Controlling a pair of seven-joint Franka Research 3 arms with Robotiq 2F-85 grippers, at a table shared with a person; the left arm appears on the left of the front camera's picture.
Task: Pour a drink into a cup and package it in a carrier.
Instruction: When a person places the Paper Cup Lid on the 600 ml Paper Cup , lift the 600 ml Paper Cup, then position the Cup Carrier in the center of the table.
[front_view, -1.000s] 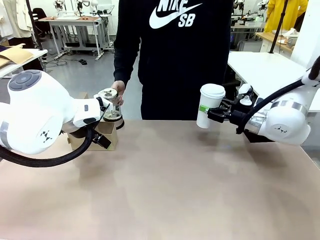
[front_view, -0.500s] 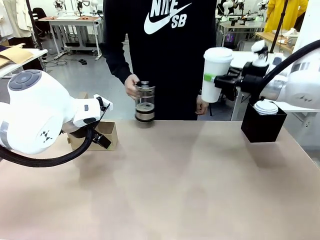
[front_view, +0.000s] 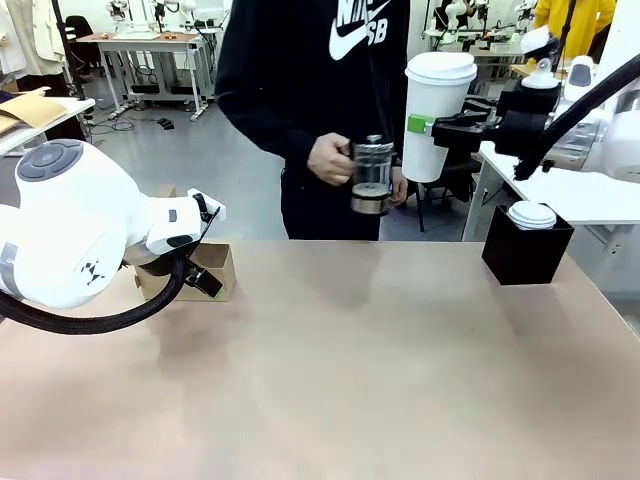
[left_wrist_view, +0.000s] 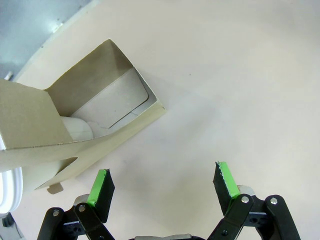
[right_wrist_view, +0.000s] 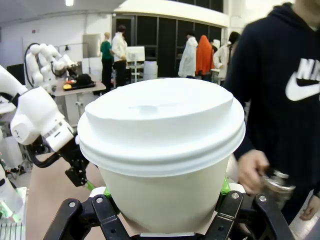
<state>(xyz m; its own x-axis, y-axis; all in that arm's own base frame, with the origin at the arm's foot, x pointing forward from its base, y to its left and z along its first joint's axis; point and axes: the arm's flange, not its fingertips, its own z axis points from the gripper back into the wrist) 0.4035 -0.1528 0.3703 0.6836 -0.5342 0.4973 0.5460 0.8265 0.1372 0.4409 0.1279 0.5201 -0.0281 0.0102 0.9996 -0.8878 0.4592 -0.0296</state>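
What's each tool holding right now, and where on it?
Right tool grips the tall white lidded cup by its side wall, about mid-height. Left tool is open, holding nothing.

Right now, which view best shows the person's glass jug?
The front view: the glass jug is sharp in the person's hand, dark drink at its bottom. The right wrist view catches just a blurred part at the lower right, beside the tall white cup. The left wrist view faces the table.

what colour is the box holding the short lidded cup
The box is black, seen best in the front view.
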